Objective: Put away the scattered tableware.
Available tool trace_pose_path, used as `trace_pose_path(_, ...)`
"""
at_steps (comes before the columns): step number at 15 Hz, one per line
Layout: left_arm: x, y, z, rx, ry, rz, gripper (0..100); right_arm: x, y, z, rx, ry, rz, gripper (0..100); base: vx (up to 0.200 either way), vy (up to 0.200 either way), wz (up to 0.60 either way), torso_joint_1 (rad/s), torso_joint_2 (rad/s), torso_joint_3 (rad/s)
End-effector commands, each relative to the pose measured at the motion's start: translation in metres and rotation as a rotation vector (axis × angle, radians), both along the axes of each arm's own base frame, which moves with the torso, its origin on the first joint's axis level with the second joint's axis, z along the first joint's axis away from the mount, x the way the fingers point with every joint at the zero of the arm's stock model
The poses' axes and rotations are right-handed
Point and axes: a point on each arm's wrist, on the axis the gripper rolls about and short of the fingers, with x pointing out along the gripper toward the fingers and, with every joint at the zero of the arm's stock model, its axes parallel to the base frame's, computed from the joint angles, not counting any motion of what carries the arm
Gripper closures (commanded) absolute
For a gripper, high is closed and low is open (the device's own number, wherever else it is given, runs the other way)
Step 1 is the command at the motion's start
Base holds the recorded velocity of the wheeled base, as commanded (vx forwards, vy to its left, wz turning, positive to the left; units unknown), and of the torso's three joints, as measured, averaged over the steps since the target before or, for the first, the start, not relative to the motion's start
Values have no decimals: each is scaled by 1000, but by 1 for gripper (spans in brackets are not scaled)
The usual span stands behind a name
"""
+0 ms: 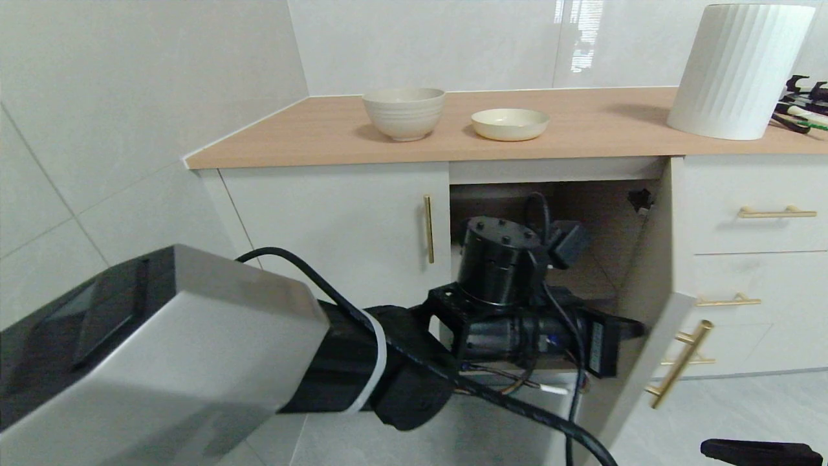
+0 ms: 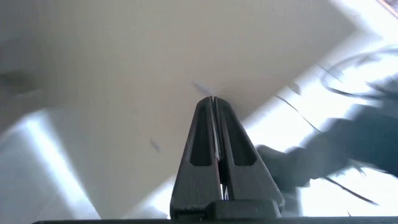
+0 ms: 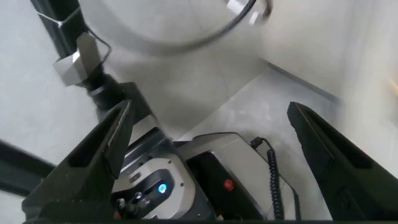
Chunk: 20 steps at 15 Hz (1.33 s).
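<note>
Two pieces of tableware stand on the bench (image 1: 582, 129) in your head view: a ribbed beige bowl (image 1: 403, 113) and, near it on the right, a shallow cream dish (image 1: 510, 123). Both are upright, they do not touch each other, and both are well apart from your grippers. Farther right on the same bench you see a tall white ribbed container (image 1: 737, 68). Beyond it, at the edge of the view, lie some dark utensils (image 1: 799, 107); what exactly they are cannot be told.

Under the bench, below the dish, the cabinet (image 1: 582, 213) is open. Its open door (image 1: 653, 285) swings out toward you and carries a gold handle (image 1: 679, 364), while the closed door (image 1: 336, 226) beside it sits flat under the bowl. To the right of the cabinet there are drawers (image 1: 753, 233) with gold handles too.

Your left arm (image 1: 511, 278) is stretched out low in front of the cabinet opening, with its wrist between the closed door and the open door. In the left wrist view, the left gripper (image 2: 213, 101) has its fingers (image 2: 200, 143) pressed together, and you can see nothing held between them. The tips point at a pale flat surface, and you cannot tell whether they touch it.

In the right wrist view, the right gripper (image 3: 208, 118) has its fingers (image 3: 102, 155) spread wide with nothing between them. It hangs above the pale floor (image 3: 249, 106).
</note>
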Motion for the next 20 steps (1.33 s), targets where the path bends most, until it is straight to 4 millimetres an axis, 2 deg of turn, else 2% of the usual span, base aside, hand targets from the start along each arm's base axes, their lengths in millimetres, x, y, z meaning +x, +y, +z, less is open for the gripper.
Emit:
trace_pose_path(1, -20, -3, 15, -20, -10, -30, 100, -2, -1, 1, 8, -13, 6, 0, 0, 0, 0, 0, 0, 0)
trace_pose_path(4, -1, 36, 19, 1, -3, 94, 100, -3, 0, 2, 14, -13, 47, 0, 0, 0, 0, 0, 0, 0)
trace_pose_path(6, 9, 77, 29, 5, -1, 180, 100, 8, 6, 8, 2, 8, 45, 0, 0, 0, 0, 0, 0, 0)
trace_pose_path(7, 10, 99, 35, 6, -4, 223, 100, 26, 16, 14, -19, 45, 30, 0, 0, 0, 0, 0, 0, 0)
trace_pose_path(9, 10, 142, 44, 9, -14, 322, 100, 78, 35, 16, -95, 142, -104, 0, 0, 0, 0, 0, 0, 0)
trace_pose_path(12, -1, 218, 51, 31, -48, 509, 100, 146, 63, 21, -166, 132, -274, 0, 0, 0, 0, 0, 0, 0)
trace_pose_path(14, -6, 257, 52, 54, -80, 621, 100, 176, 67, 27, -168, 108, -342, 0, 0, 0, 0, 0, 0, 0)
trace_pose_path(15, -14, 271, 53, 59, -95, 660, 100, 182, 69, 35, -160, 82, -346, 0, 0, 0, 0, 0, 0, 0)
trace_pose_path(17, -29, 287, 49, 71, -94, 701, 100, 186, 70, 47, -158, 74, -355, 0, 0, 0, 0, 0, 0, 0)
trace_pose_path(20, -37, 292, 47, 81, -95, 743, 100, 193, 63, 46, -210, 118, -440, 0, 0, 0, 0, 0, 0, 0)
